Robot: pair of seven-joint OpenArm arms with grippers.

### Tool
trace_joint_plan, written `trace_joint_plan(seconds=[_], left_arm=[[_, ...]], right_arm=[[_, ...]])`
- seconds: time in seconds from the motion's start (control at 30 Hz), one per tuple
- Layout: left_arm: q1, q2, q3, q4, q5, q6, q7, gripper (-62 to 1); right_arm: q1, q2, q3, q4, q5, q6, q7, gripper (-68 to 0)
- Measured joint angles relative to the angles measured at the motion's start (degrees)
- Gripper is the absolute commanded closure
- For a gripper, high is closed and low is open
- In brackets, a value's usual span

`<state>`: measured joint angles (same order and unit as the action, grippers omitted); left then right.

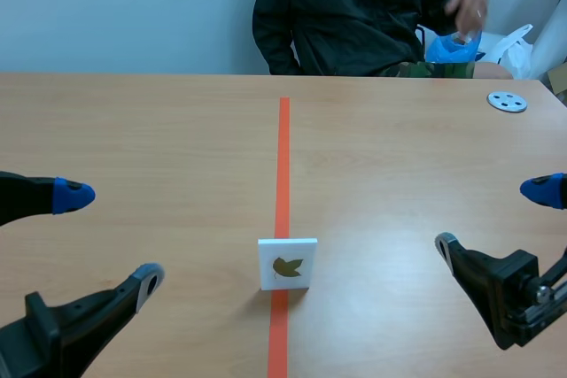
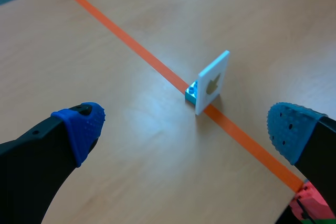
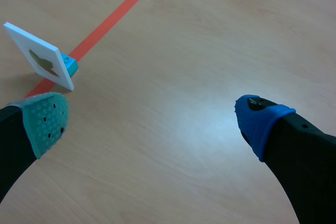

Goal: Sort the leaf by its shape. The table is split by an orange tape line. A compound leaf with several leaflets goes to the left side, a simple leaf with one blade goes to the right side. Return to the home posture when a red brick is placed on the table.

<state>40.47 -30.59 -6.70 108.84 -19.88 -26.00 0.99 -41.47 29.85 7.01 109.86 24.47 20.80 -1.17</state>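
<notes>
A small white card (image 1: 287, 264) with an olive-brown lobed leaf printed on it stands upright on the orange tape line (image 1: 283, 165), near the table's front. A blue block (image 2: 191, 92) props it from behind. The card (image 2: 212, 82) is ahead of my left gripper (image 2: 184, 129), which is open and holds nothing. My right gripper (image 3: 152, 116) is open too, with the card (image 3: 39, 56) ahead of it, out past one fingertip. In the scene view the left gripper (image 1: 111, 236) and right gripper (image 1: 496, 214) sit low on either side of the card, well apart from it.
A person in a dark jacket (image 1: 345, 11) sits across the table, a hand (image 1: 467, 6) at a blue bag (image 1: 454, 46). A grey round disc (image 1: 507, 101) lies at the far right of the table.
</notes>
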Motion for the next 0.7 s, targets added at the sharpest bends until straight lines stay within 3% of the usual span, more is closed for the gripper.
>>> trace_joint_plan(seconds=[0.27,0.7], left_arm=[[-6.71,-0.02,4.85,-7.06,4.13,-0.81,-0.35,-62.3],[-19.21,2.84,16.24,-24.76,6.84,-1.7,-4.37,-62.3]], right_arm=[[0.0,0.0,0.0,0.0,0.0,0.0,0.0,-67.9],[0.0,0.0,0.0,0.0,0.0,0.0,0.0,-67.9]])
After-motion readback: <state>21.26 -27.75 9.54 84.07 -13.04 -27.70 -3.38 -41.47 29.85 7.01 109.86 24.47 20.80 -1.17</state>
